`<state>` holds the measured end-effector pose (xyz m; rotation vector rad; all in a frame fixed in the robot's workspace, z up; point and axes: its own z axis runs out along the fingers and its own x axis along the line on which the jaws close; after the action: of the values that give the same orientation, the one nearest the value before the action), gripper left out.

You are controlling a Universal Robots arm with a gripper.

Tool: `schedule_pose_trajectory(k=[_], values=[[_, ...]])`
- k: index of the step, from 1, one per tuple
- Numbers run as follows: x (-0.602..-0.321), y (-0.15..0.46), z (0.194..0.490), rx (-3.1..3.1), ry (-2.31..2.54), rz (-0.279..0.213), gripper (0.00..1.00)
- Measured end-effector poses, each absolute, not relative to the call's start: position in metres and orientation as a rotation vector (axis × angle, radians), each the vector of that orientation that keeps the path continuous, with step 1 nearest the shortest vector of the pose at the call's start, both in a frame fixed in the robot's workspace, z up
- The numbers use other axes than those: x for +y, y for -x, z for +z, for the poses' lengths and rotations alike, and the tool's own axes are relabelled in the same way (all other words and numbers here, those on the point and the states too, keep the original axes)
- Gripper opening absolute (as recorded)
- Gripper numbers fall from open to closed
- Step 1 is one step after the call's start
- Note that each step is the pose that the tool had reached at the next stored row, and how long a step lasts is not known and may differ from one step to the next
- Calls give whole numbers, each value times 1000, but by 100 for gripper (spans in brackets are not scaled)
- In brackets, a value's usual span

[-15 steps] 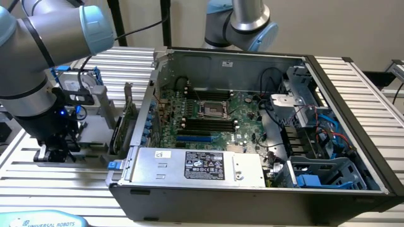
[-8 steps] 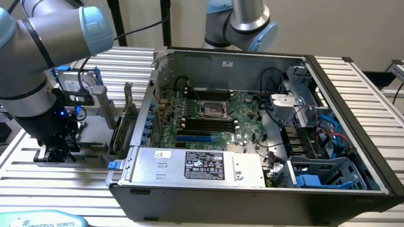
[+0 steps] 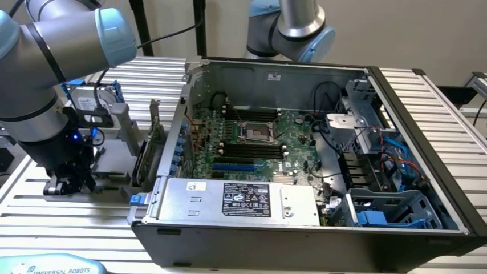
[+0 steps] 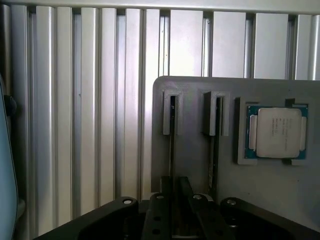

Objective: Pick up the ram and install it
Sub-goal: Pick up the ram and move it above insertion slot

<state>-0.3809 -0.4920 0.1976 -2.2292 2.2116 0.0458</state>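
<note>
Arm (image 3: 47,54) is bent over at the exterior view's left, gripper (image 3: 65,184) pointing straight down, hanging low.

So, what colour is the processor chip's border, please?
Teal-green, around the silver lid of the processor chip; clearest in the wrist view.

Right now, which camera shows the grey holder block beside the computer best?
The wrist view: the grey holder block faces the camera, with two narrow slots and a square chip in its pocket. In the exterior view the claw covers part of it.
</note>
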Motion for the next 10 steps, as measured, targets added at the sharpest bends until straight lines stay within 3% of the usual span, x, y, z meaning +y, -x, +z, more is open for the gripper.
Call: schedule_pose_trajectory(k=[5,6,10], values=[[-492,381,197,2212,2229,46,19],[-492,381,197,2212,2229,46,13],[-492,381,197,2211,2229,46,13]])
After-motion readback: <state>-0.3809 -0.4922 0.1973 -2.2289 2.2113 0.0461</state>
